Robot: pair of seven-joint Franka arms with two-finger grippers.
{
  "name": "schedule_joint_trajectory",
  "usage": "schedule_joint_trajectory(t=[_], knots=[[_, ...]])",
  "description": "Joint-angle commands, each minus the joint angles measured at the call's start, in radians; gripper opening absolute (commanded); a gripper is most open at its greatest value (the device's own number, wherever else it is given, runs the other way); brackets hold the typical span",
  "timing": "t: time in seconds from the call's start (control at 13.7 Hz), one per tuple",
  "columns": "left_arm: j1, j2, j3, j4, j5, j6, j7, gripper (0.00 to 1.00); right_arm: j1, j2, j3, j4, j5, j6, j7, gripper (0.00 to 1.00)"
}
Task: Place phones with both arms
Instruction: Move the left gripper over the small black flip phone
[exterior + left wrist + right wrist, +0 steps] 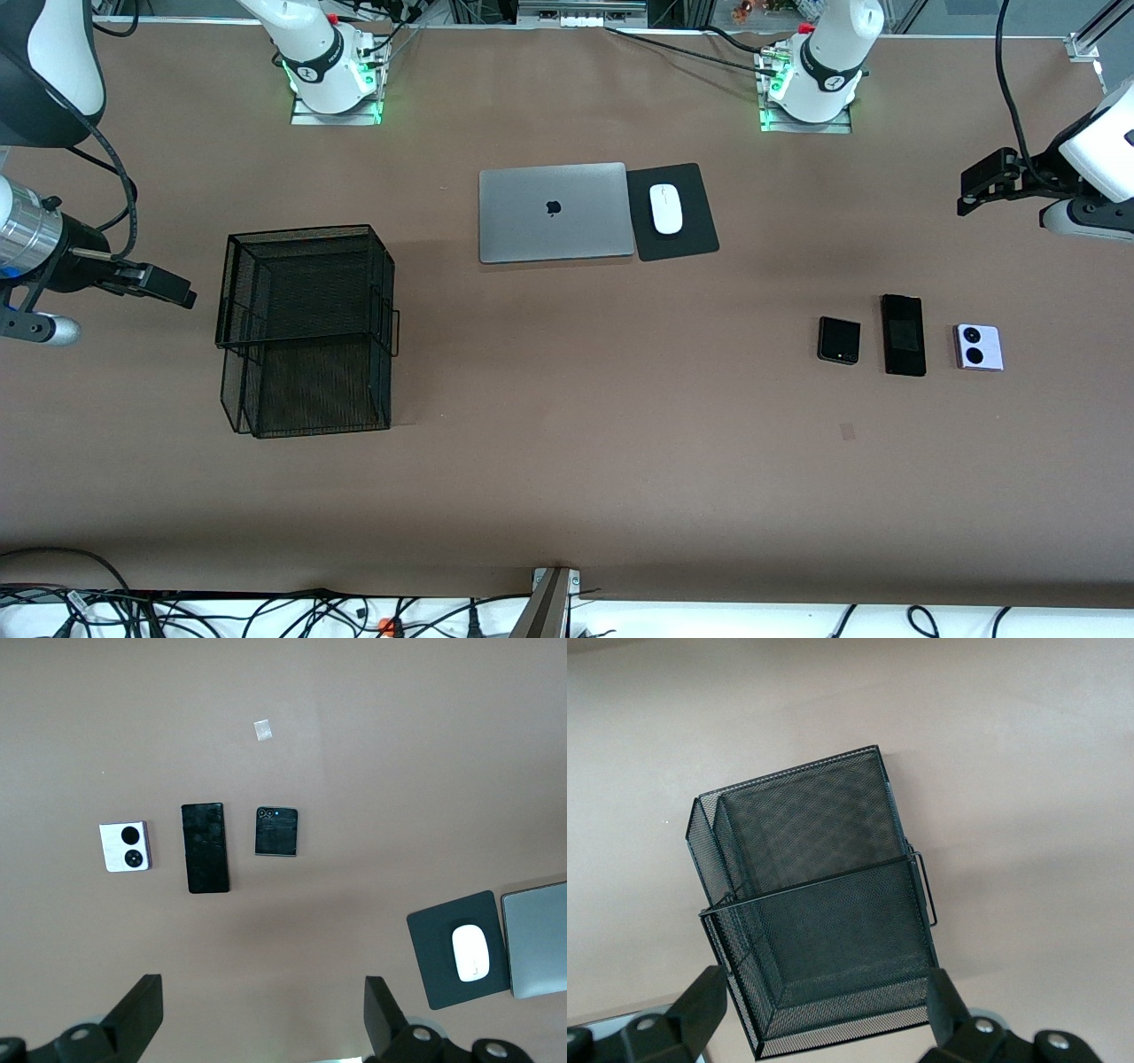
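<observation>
Three phones lie in a short row on the brown desk (567,496), toward the left arm's end. The lilac-white phone (978,346) with two round black lenses is the one closest to that end. Beside it is the long black phone (903,335), and next comes the small folded black phone (838,340). They are close together but not touching, and all lie flat with nothing on or around them. This even spacing looks meant to let a pincer come down on one phone without bumping its neighbour.

The left pincer (974,190) hangs in the air near the desk's edge at that same end, its fingers spread wide and holding nothing. Its wrist camera looks straight down on the three phones, so this arm seems set to pick first.

Well apart, toward the right arm's end of the desk, stands a black wire mesh basket (306,332) with a taller rear section and a lower open front tray. It is empty, and it is probably where the phones are to go. The right pincer (168,288) waits just beside the basket, also spread open and empty.

Between the two groups, farther from the front camera, a closed grey laptop (555,213) lies beside a black mouse pad (687,244) carrying a white mouse (666,209). No phone has been lifted yet.
</observation>
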Motion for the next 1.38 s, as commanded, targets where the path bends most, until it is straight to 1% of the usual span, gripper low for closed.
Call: schedule_joint_trajectory(t=[0.0, 0.15, 0.73, 1.02, 1.16, 1.31], knots=[[-0.012, -0.023, 0.007, -0.028, -0.006, 0.008, -0.004, 1.0, -0.015, -0.004, 0.011, 0.002, 0.02, -0.018, 0.01, 1.0], [-0.012, -0.02, 0.007, -0.028, -0.006, 0.004, -0.004, 1.0, -0.015, 0.003, 0.008, 0.017, 0.017, -0.027, -0.042, 1.0], [-0.003, 0.012, 0.003, -0.021, -0.002, 0.011, -0.01, 1.0, -0.015, 0.002, 0.01, 0.011, 0.017, -0.033, -0.034, 1.0], [0.0, 0.07, 0.003, -0.044, 0.036, 0.019, 0.006, 1.0, -0.015, 0.0, 0.008, 0.012, 0.017, -0.031, -0.036, 1.0], [0.002, 0.122, 0.003, -0.05, 0.036, 0.057, 0.013, 1.0, -0.015, 0.0, 0.008, 0.012, 0.017, -0.031, -0.036, 1.0], [0.023, 0.148, 0.006, -0.106, 0.038, 0.143, 0.067, 1.0, -0.015, 0.002, 0.008, 0.012, 0.017, -0.031, -0.036, 1.0]])
